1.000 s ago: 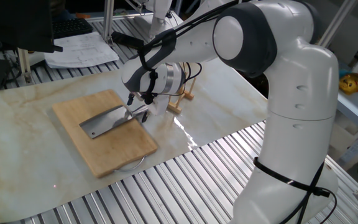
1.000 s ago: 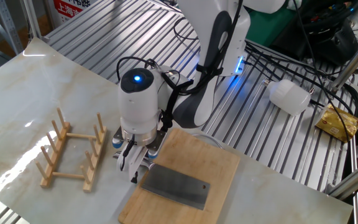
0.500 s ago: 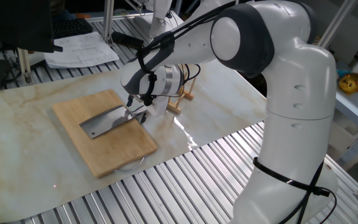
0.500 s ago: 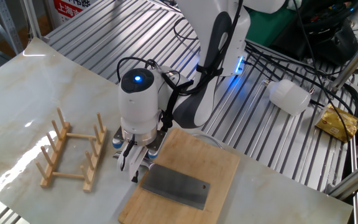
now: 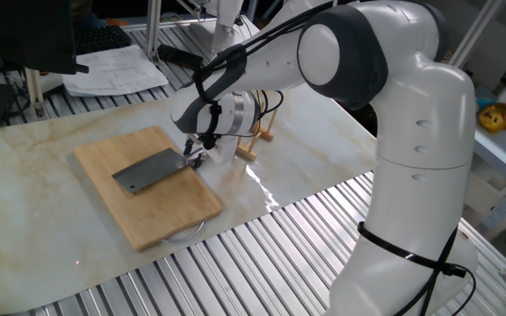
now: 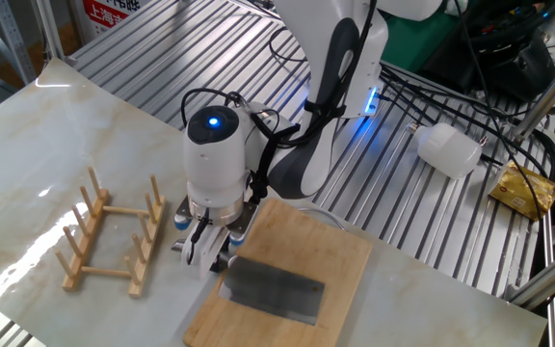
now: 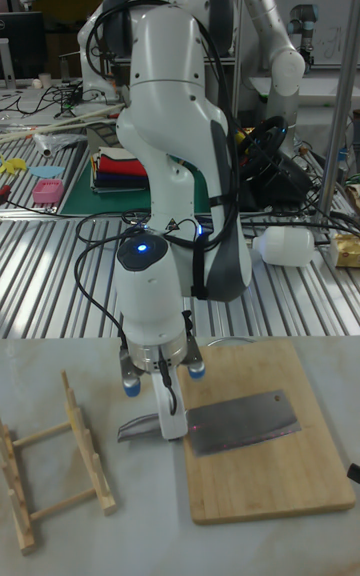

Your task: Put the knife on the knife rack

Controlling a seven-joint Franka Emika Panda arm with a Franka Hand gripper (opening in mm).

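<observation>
Jaws open around our knife's handle, gripper at the blade's 9 o'clock, over board edge.

The knife has a wide grey blade and lies flat. The knife rack is light wood with pegs standing up, well apart from it.

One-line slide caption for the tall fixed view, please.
Pincer open around the handle of the knife at the cutting board edge, blade flat on the board; knife rack stands empty at left.
</observation>
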